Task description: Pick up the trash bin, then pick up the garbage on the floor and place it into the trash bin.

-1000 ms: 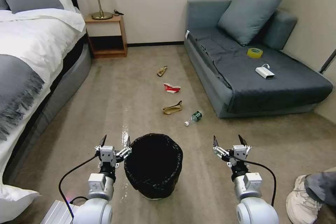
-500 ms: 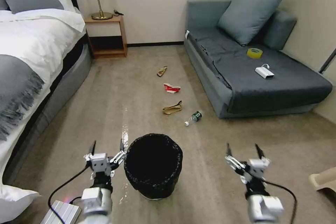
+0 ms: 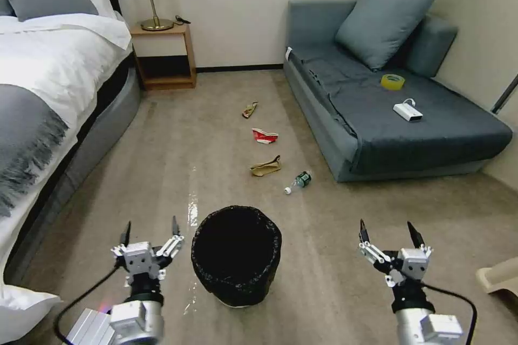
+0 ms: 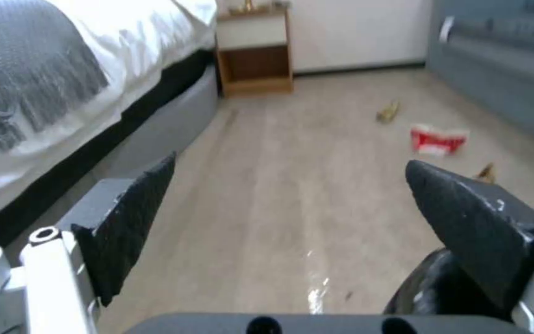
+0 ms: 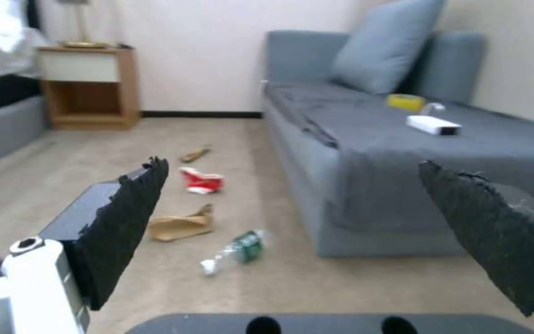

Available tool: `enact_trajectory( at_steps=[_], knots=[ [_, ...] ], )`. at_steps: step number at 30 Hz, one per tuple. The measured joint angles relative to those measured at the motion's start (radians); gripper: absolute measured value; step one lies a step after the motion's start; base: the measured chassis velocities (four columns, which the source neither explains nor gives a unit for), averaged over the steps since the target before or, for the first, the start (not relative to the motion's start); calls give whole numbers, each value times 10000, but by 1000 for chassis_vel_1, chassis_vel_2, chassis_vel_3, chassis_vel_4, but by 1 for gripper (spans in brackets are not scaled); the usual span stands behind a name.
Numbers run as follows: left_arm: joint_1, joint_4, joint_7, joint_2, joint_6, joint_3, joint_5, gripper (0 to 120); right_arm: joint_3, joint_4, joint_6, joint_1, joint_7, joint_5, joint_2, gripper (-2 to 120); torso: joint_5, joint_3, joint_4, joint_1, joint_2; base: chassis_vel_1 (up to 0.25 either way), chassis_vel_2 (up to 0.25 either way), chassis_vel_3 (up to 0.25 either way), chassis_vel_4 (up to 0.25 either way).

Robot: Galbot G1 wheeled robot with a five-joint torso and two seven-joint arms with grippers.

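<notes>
The trash bin, round with a crinkly black bag liner, stands on the carpet between my two arms; its edge shows in the left wrist view. My left gripper is open, just left of the bin and apart from it. Right of the bin, my right gripper is open and empty. Beyond the bin lies the garbage: a clear bottle with green label, a crumpled brown paper bag, a crushed red-and-white carton and a gold-brown wrapper.
A bed runs along the left, a grey sofa along the right, with a yellow tape roll and a white box with cable on it. A nightstand with a lamp stands at the back wall. Open carpet lies between.
Both grippers have drawn back toward me and spread outward, away from the bin. The person's shoe at the lower right is gone. The bin and litter have not moved.
</notes>
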Motion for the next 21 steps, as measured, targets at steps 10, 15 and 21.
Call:
enact_trajectory(
  at_steps=[10,15,21],
  knots=[
    [-26,-270,165,574,959,-502,-471,100,-130,152,-335,19,76,572,-618,100,6,0,-7,-1,-1,0,0,0,0],
    [-141,-259,164,870,1462,-513,-961,100,-726,490,-1185,-18,378,1511,-2071,100,0,1,2,0,0,0,0,0,0],
    [-605,-2,129,1502,2636,-402,-2191,100,-921,555,-1230,-63,408,1432,-2103,100,3,1,-8,0,-1,0,0,0,0]
  ],
)
